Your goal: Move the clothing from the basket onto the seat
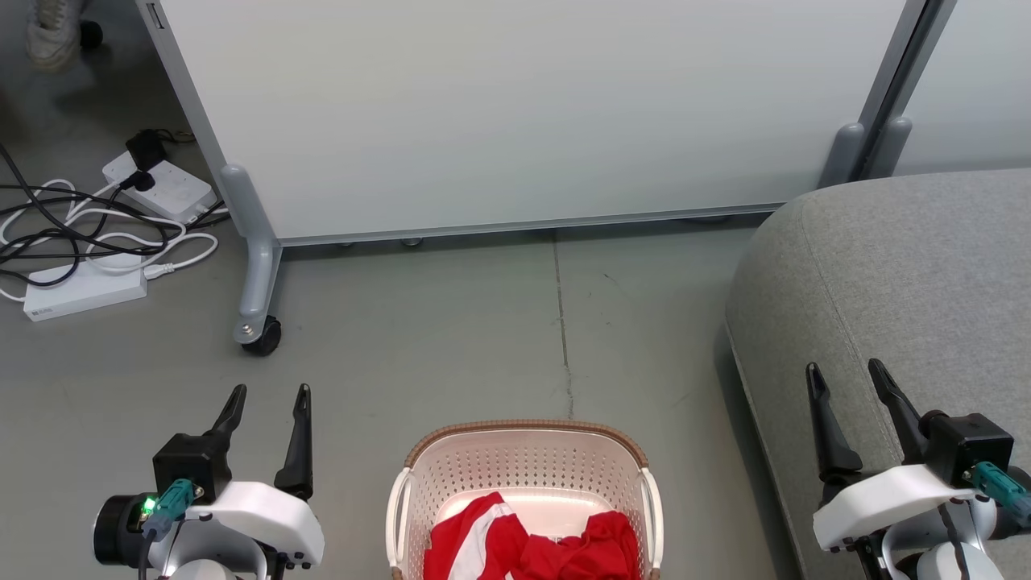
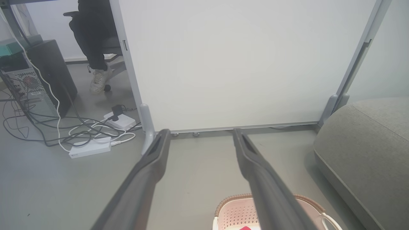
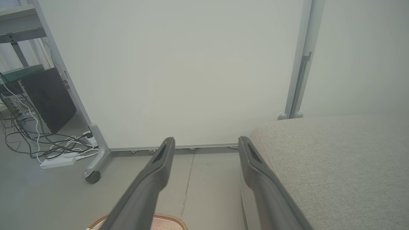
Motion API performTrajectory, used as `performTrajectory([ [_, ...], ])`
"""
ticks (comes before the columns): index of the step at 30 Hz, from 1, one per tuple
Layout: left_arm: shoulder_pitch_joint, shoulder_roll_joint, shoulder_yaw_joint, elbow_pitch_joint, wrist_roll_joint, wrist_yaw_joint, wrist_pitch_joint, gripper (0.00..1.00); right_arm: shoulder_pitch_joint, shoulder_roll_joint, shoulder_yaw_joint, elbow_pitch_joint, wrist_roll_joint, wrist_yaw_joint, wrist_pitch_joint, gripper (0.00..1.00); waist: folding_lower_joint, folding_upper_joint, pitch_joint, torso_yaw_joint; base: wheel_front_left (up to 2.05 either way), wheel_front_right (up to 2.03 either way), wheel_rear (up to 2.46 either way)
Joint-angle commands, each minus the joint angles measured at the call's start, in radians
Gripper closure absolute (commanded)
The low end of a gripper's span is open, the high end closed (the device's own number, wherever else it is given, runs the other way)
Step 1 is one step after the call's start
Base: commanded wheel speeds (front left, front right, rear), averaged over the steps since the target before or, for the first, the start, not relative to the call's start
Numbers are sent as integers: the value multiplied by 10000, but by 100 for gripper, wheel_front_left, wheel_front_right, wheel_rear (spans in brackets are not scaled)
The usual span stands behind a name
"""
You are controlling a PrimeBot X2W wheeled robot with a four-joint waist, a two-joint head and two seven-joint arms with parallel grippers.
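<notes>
— Fingers spread wide on my left gripper (image 1: 271, 399) and on my right gripper (image 1: 844, 379), both empty.
— Where is the clothing (image 1: 600, 544)?
— Red and white, it lies bunched in the basket (image 1: 523, 424), on the floor (image 1: 451, 354) between my two grippers, touching neither.
— And the seat (image 1: 910, 274)?
— Grey, to my right, apart from the basket; my right gripper hovers over its left edge. Beyond stands a wheeled white partition (image 1: 523, 121), cables (image 1: 48, 242) and power strips (image 1: 80, 292) beside its left foot.
</notes>
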Motion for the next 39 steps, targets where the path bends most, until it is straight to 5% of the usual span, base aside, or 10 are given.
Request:
performTrajectory([
  [1,-45,91,6,23,-31,40,-36,0,-22,-36,-3,30,11,22,-35,0,0,0,7,5,0,0,0],
  [20,-856,-111,-592,8,172,-123,8,0,-659,-39,122,-337,-101,22,85,0,0,0,1228,-228,0,0,0],
  [28,-2088,-524,-1389,875,503,-636,40,0,-1591,-41,438,-965,-123,22,93,0,0,0,3234,-884,0,0,0],
  [39,-4211,-1153,-2670,3748,1015,-1728,323,0,-2952,-34,1002,-1548,177,22,-313,0,0,0,5899,-2124,0,0,0],
])
